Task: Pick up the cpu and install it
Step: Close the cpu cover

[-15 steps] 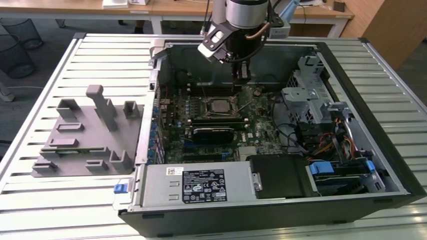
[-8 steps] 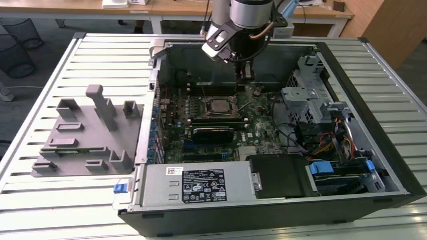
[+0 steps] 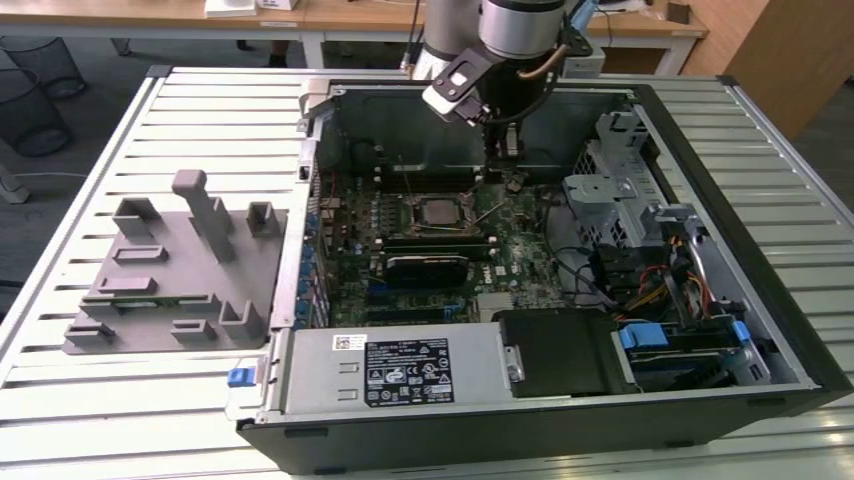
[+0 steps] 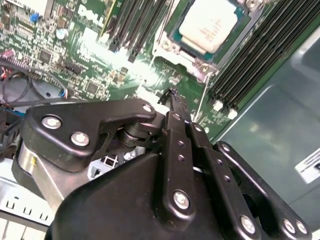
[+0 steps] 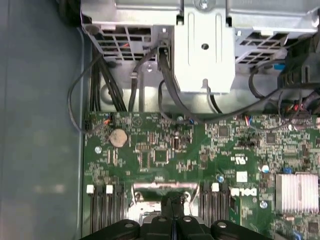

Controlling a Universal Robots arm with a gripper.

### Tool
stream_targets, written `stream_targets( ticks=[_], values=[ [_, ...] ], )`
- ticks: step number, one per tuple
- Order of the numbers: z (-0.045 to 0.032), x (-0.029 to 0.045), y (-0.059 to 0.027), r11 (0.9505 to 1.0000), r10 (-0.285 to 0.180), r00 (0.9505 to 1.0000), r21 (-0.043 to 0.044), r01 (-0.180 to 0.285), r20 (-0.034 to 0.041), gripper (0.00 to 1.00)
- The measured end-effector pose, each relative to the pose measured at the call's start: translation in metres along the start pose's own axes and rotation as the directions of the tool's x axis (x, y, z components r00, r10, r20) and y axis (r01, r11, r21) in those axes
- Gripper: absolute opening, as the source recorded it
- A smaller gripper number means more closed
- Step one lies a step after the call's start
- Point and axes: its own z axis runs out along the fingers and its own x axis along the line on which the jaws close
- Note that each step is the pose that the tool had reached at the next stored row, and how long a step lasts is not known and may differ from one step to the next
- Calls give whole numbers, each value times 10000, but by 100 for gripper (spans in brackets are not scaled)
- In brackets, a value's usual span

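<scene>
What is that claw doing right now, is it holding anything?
Gripper: jaws shut, with nothing visible between them; the cpu lies apart from it.

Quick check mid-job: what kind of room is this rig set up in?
Probably a lab or office workroom, not a factory line: a slatted metal table carries the open desktop computer case and a grey parts fixture, with wooden desks and wire wastebaskets behind.
</scene>
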Motion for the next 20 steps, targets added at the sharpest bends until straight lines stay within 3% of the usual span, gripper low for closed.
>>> stream_targets(
  ticks=[9,20],
  values=[
    [14,5,146,9996,-275,9996,0,275,-8,11],
    [79,55,314,9996,-277,9996,40,277,-8,11]
  ],
)
